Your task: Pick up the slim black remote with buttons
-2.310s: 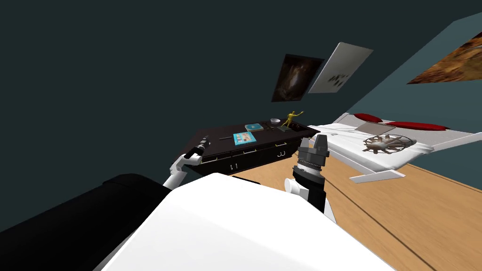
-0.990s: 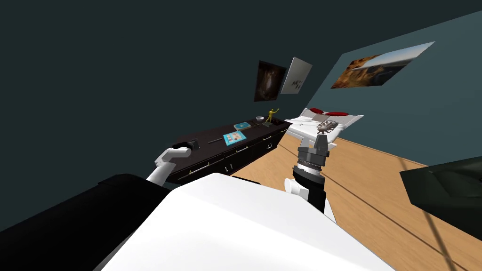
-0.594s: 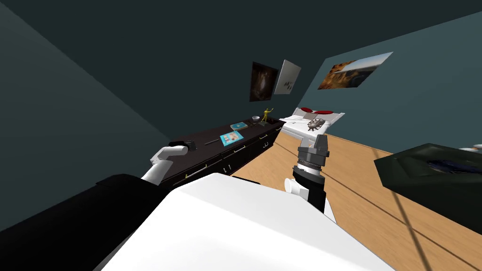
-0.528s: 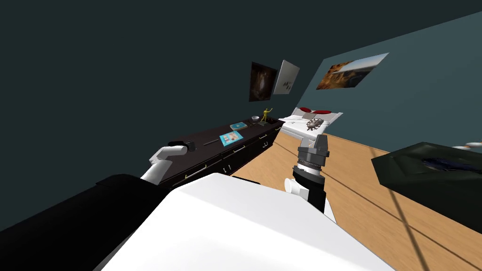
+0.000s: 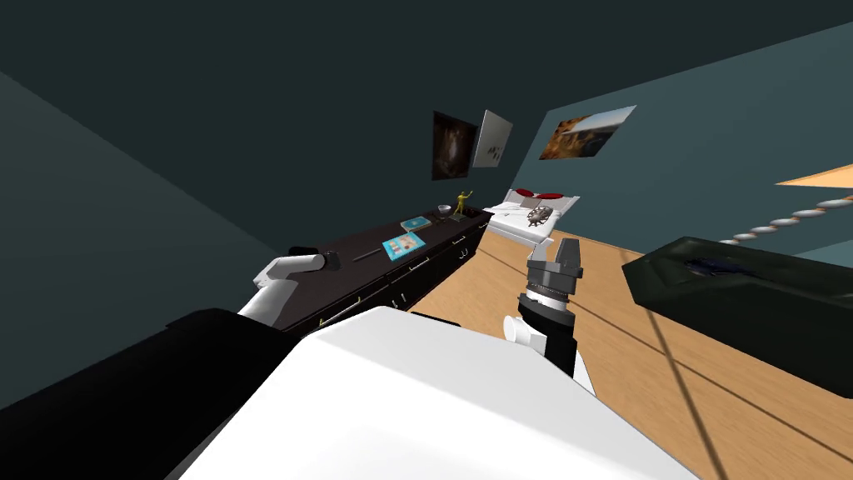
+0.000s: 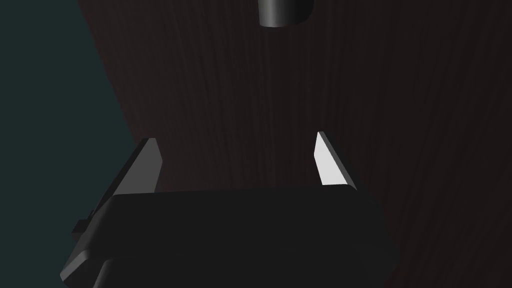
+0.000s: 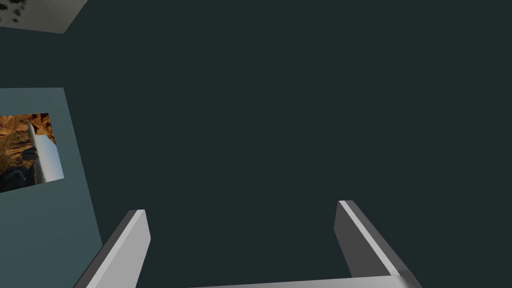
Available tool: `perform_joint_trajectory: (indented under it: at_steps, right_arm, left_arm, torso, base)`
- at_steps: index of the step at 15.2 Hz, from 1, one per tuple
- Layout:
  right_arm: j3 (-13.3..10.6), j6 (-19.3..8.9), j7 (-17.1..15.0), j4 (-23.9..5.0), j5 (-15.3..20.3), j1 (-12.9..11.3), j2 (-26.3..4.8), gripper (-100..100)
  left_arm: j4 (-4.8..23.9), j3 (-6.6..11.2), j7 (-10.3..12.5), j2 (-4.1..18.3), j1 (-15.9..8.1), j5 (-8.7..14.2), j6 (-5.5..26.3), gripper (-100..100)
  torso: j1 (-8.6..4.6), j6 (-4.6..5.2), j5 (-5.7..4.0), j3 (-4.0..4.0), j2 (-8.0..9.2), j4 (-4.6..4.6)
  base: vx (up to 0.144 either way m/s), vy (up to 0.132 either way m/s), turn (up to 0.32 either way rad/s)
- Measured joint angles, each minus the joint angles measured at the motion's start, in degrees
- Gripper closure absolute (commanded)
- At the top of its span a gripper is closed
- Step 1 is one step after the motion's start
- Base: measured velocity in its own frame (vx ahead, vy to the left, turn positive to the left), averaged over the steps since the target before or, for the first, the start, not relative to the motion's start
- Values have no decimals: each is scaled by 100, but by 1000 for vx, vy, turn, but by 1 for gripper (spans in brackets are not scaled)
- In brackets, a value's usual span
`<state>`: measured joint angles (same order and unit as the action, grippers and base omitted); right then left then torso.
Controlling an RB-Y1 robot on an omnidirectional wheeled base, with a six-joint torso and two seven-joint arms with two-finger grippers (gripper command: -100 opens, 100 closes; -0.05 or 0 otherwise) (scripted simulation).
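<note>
The left gripper (image 6: pixel 235 142) hangs over the near end of the dark cabinet (image 5: pixel 379 271), fingers spread wide. The remote (image 5: pixel 366 254) lies flat on the cabinet top just beyond it — between the gripper and a blue book (image 5: pixel 403 245). The right gripper (image 5: pixel 568 247) is raised over the floor, fingers wide apart too.

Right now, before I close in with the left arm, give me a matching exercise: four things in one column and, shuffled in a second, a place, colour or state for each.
1. remote
2. figurine
3. left pincer
4. right pincer

A. yellow, at the dresser's far end
B. open, over the dresser's near end
C. open, off the dresser, aimed at a wall
D. flat on the dresser, between the left pincer and the blue book

Pairs: 1-D, 2-A, 3-B, 4-C.
</note>
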<state>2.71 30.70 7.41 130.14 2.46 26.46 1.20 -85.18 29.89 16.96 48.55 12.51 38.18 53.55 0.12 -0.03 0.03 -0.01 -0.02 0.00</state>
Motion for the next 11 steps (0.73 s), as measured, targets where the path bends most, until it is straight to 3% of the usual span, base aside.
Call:
perform_joint_trajectory:
  at_steps: [11]
  right_arm:
    - [0,0,0,0,0,-1,0,0]
  left_arm:
    - [866,412,221,432,-250,687,1229,-100]
  torso:
    - [5,6,0,-3,-5,-1]
  base:
    - [-8,20,-189]
